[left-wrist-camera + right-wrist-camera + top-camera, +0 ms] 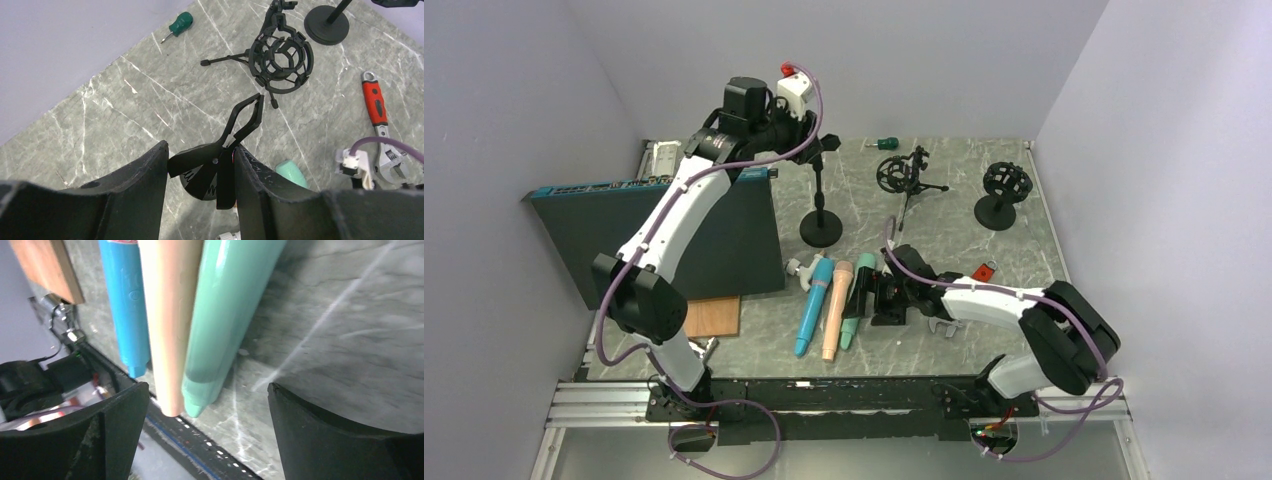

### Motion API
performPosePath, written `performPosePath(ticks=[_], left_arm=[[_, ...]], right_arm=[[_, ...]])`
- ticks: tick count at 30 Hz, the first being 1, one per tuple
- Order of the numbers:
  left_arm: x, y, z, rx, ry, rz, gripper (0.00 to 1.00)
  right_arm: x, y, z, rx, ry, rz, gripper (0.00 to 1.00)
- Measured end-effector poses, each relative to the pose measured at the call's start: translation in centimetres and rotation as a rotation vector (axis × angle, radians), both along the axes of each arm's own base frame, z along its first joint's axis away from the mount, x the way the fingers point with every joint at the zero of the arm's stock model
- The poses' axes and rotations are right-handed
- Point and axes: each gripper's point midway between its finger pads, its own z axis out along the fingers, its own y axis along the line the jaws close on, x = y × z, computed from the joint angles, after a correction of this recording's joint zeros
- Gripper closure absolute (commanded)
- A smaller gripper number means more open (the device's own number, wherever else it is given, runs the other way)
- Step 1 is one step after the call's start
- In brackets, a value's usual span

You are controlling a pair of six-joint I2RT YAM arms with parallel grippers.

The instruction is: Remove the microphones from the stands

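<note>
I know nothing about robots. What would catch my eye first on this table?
Three colourful items lie side by side in the middle of the grey table: a blue microphone, a peach microphone and a green microphone. The right gripper is open right beside them. Towards the back, the left gripper is up high, closed on the empty black clip atop a stand.

top: overhead, whole table (1064, 240) | left wrist: high, downward | right wrist: close, microphones (170, 315) shared with top
</note>
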Motion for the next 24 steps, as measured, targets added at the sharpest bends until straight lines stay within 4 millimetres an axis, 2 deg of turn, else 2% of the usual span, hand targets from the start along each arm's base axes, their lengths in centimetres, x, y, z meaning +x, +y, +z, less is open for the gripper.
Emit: performPosePath(ticks=[6,10,18,22,24], left_arm=[[-0.5,0.3,-0.7,0.014,-0.024,0.002,0.96],[-0.6,0.4,-2.0,0.033,-0.014,0.002,0.97],[-0.4,0.3,-4.1,0.046,0.002,0.009,0.98],[-0.1,0.1,-5.5,0.060,0.037,0.010,0.98],[0.2,-0.1,-6.9,0.075,0.068,0.012,0.98]], right_arm=[[0.9,-3.0,0.2,-0.141,-0.091,-0.041,0.02],[2.6,-4.3,2.1,-0.194,-0.162,-0.077,0.00],[7.2,-7.1,9.1,-0.211,-0.367,-0.156,0.00],[9.5,-8.9,13.9,-0.187,-0.493,-0.202,0.00],[10.6,-9.9,16.3,-0.174,-0.554,-0.223,0.00]])
